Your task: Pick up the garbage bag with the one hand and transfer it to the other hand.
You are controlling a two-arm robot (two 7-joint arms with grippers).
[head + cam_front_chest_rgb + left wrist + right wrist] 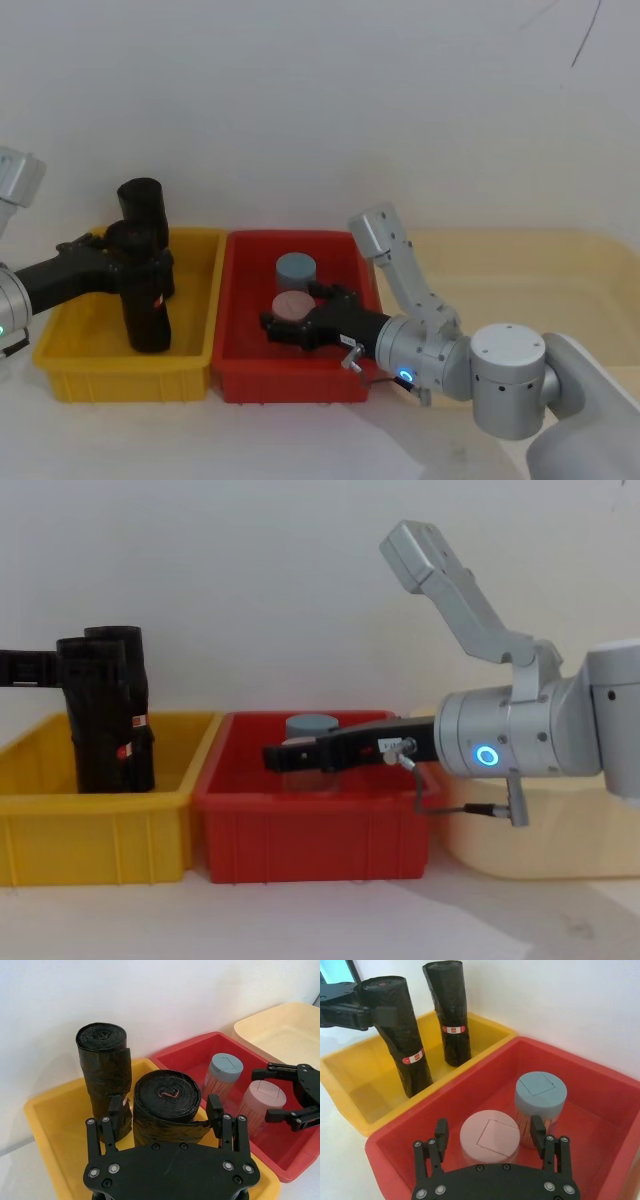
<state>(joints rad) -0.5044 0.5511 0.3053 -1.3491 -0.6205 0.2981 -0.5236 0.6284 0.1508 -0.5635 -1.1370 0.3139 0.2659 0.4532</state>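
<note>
Left claw (165, 1107) wide open around the bag (148, 310), at its upper part, fingers (215, 1110) on both sides, arm stretched in from 9 o'clock in the head view. Bag inside the yellow bin (120, 378), slightly tilted, toward the 6 o'clock side of that bin; base on the bin floor or just above it, cannot tell. Right claw (489, 1127) wide open and holding nothing, low over the red bin (290, 385), fingertips (441, 1130) on either side of the pink tub (264, 1097); touching it or not, cannot tell.

Black rolls: two, both in the yellow bin and both labelled in white and red, namely the bag and a second roll (142, 200) just at 12 o'clock from it, apart from the claw. Lidded tubs: two, both in the red bin, the pink tub and a grey tub (541, 1091) just at 12 o'clock from it. Bins: three in one row, yellow at 8 o'clock, red at 6 o'clock just beside it, a cream bin (530, 270) at 4 o'clock.

White table (200, 440) under the bins, plain and matt. White wall (300, 100) straight behind, with a thin dark line (585, 35) at 1 o'clock.
</note>
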